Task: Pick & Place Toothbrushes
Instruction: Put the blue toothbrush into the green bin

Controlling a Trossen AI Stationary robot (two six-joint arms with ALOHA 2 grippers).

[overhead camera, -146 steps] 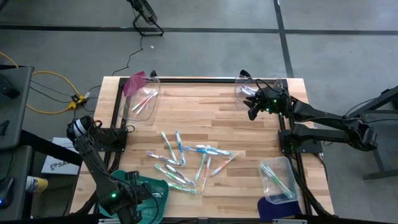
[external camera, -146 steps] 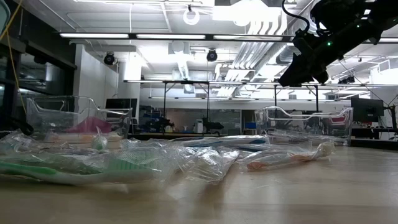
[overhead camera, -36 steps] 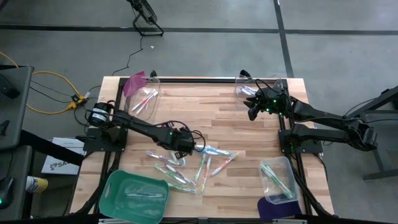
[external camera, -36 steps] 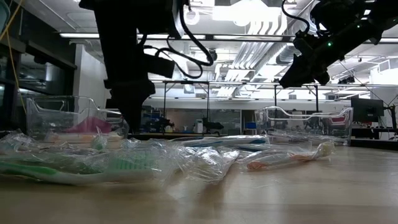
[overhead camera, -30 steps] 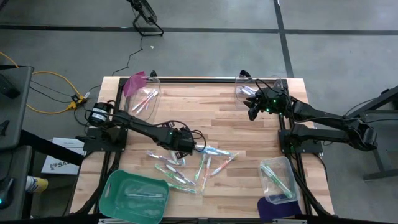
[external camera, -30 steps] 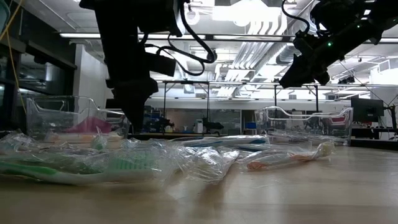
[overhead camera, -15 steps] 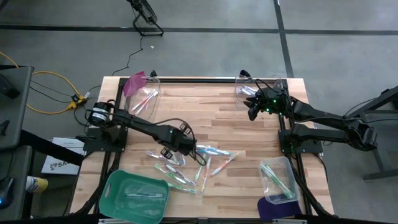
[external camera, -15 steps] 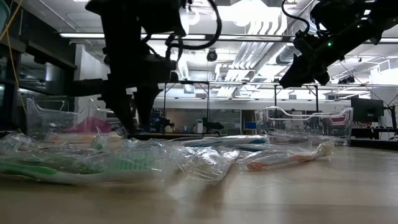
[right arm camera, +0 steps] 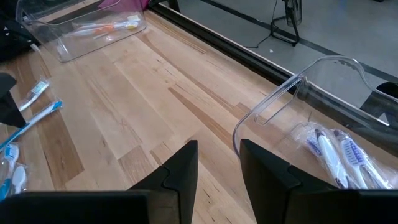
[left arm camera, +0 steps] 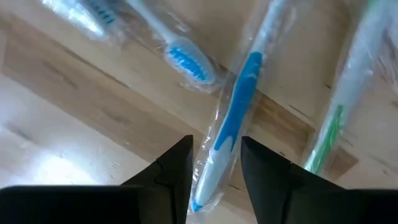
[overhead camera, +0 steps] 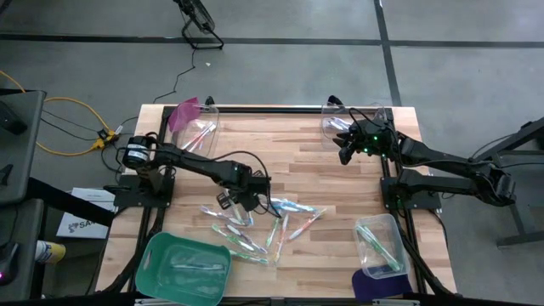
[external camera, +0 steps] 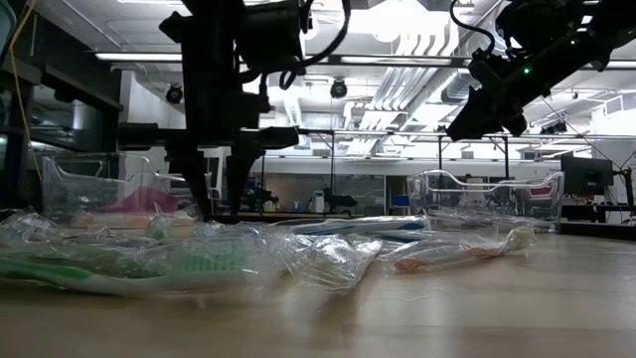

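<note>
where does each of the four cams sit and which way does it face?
High: overhead, straight down on the table; both arms whole, left end effector over the toothbrushes.
Low: table height, level across into the room; both arms drop in from above.
Left wrist: looks down past its own open fingers at a wrapped blue toothbrush.
Right wrist: looks past its own fingers along the table at a clear bin.
Shared: high and low both show the wrapped pile.

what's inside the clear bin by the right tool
Wrapped white toothbrushes lie in the clear bin, seen from the right wrist. From above, the right tool covers part of the bin, so an exact count is not possible.
</note>
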